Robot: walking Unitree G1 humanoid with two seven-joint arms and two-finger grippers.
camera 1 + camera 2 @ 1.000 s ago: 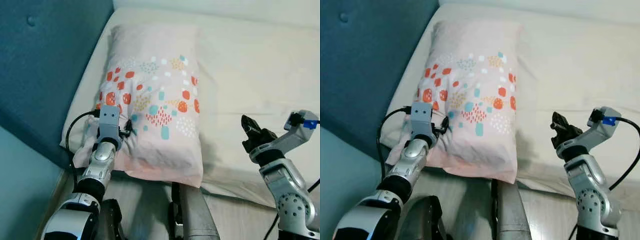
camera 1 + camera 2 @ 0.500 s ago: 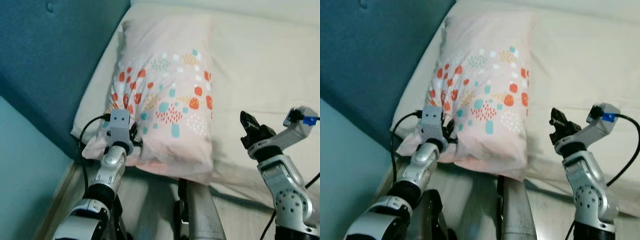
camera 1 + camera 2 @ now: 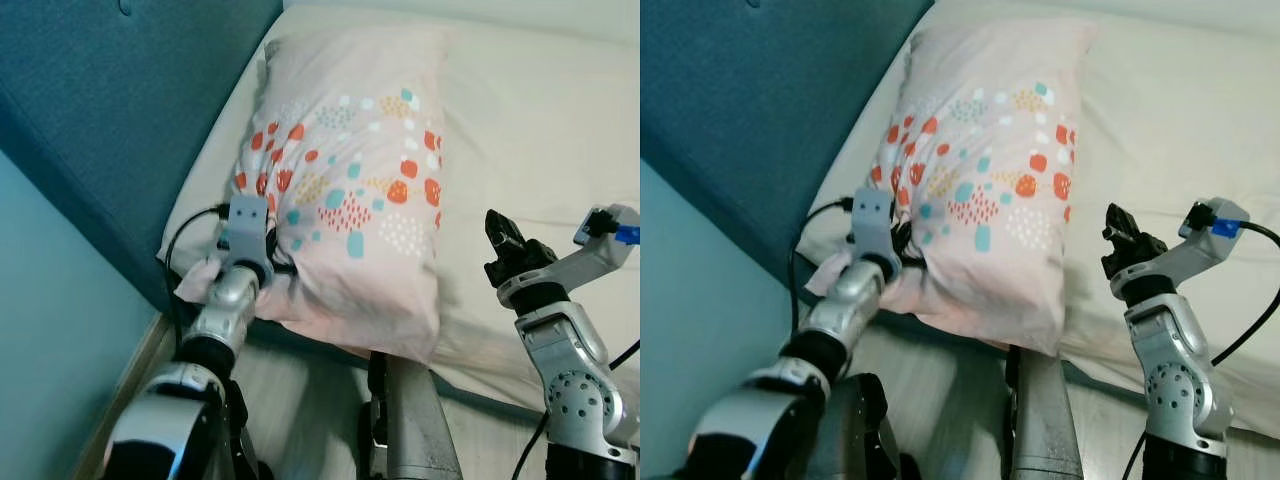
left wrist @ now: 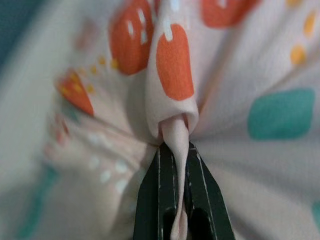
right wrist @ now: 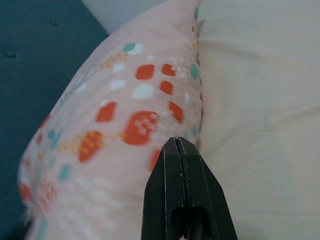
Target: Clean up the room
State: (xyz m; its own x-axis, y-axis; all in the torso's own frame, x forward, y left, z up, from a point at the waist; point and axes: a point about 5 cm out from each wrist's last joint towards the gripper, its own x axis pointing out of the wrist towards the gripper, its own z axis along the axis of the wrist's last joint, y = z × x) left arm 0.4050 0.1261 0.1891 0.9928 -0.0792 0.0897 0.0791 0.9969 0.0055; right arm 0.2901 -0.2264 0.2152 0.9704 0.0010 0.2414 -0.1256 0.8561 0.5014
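cream bed (image 3: 540, 130) holds a pink spotted pillow (image 3: 350, 180) at 12 o'clock, the left gripper (image 4: 175, 165) pinching its corner fabric, the right gripper (image 5: 179, 150) closed with nothing in it at 3 o'clock.

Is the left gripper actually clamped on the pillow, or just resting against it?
Clamped. In the left wrist view the left gripper pinches a fold of the pillow fabric between its black fingers.

bed (image 3: 540, 130): cream sheet, running along the blue headboard (image 3: 120, 120) | pillow (image 3: 350, 190): pink, spotted, lying lengthwise beside the headboard
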